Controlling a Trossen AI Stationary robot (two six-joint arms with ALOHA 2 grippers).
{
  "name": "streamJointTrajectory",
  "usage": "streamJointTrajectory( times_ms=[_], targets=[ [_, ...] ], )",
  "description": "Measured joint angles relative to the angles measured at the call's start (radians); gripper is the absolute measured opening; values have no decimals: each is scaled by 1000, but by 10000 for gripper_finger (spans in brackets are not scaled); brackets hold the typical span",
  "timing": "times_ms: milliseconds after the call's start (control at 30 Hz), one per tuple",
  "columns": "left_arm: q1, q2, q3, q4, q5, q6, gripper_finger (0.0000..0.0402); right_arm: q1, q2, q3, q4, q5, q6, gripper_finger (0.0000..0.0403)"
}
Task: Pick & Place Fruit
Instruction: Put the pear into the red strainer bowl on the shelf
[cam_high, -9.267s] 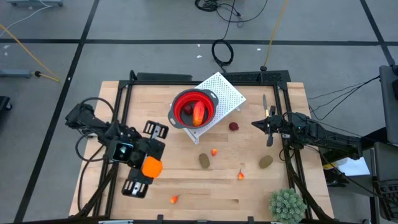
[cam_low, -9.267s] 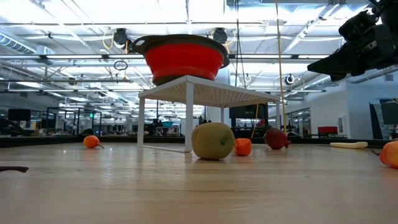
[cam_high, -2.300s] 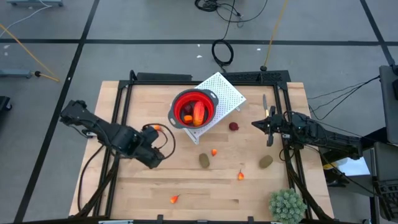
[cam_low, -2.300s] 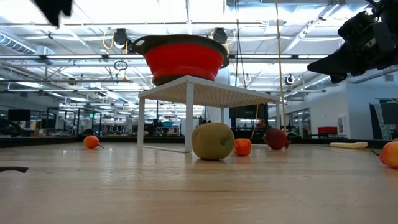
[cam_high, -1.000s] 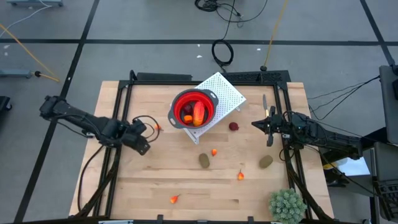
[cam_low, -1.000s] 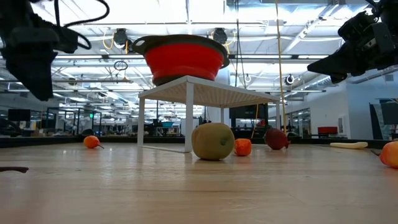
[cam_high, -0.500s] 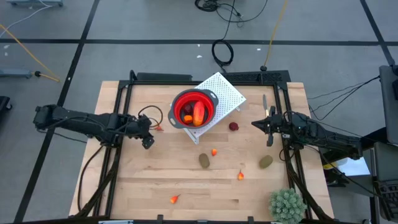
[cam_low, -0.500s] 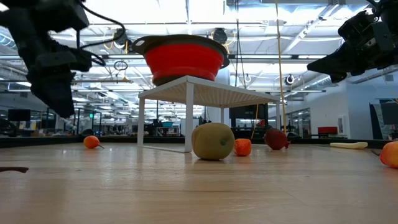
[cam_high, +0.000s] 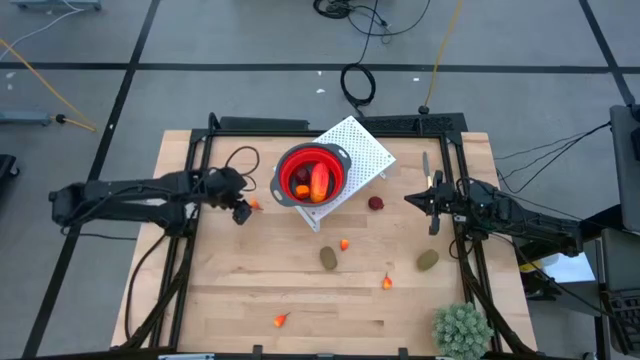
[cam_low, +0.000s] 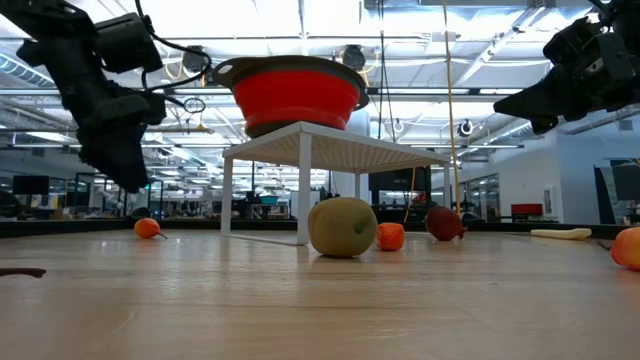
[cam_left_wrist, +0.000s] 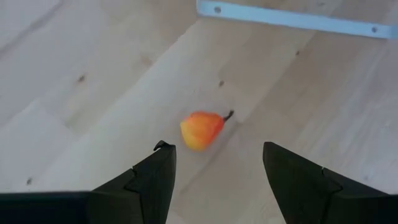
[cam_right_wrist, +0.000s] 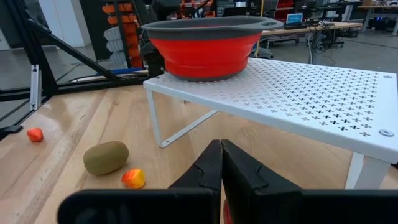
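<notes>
Fruit pieces spread over the wooden worktop (cam_high: 250, 290). Small orange fruit with a dark stem (cam_left_wrist: 201, 129) lying near the left edge, just beside the red bowl (cam_high: 311, 175). Same small piece seen between the two dark fingers (cam_left_wrist: 149, 180) of the left gripper (cam_high: 241, 212). Fingers spread apart, hanging over the fruit, not touching it, holding nothing.

Red bowl with a grey rim sitting on a white rack (cam_high: 362, 152) near the back edge, with a longer red-orange piece (cam_high: 319, 181) inside. Dark red ball (cam_high: 376, 203) on the worktop just beside the rack. Brown-green oval (cam_high: 328, 258) near the middle, tiny orange bit (cam_high: 345, 244) close to it. Second brown-green oval (cam_high: 427, 261) and another orange bit (cam_high: 387, 283) toward the right edge. One more orange bit (cam_high: 281, 320) near the front edge.

Right gripper (cam_high: 414, 199) waiting near the right edge, fingers pressed together, holding nothing. Spiky green plant (cam_high: 462, 330) at the front right corner.
</notes>
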Motion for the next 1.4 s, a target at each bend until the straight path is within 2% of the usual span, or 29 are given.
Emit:
streamJointTrajectory(
  times_ms=[233, 567, 800, 1167, 1400],
  targets=[
    [66, 10, 0, 47, 42, 102, 239, 0, 0, 0, 0, 0, -1, 0],
    [120, 193, 0, 118, 111, 120, 239, 0, 0, 0, 0, 0, -2, 0],
    [119, 263, 0, 142, 109, 193, 239, 0, 0, 0, 1, 0, -2, 0],
    [119, 274, 1, 154, 77, 311, 239, 0, 0, 0, 3, 0, -2, 0],
    [121, 319, 1, 160, 70, 333, 239, 0, 0, 0, 3, 0, -2, 0]
  ],
)
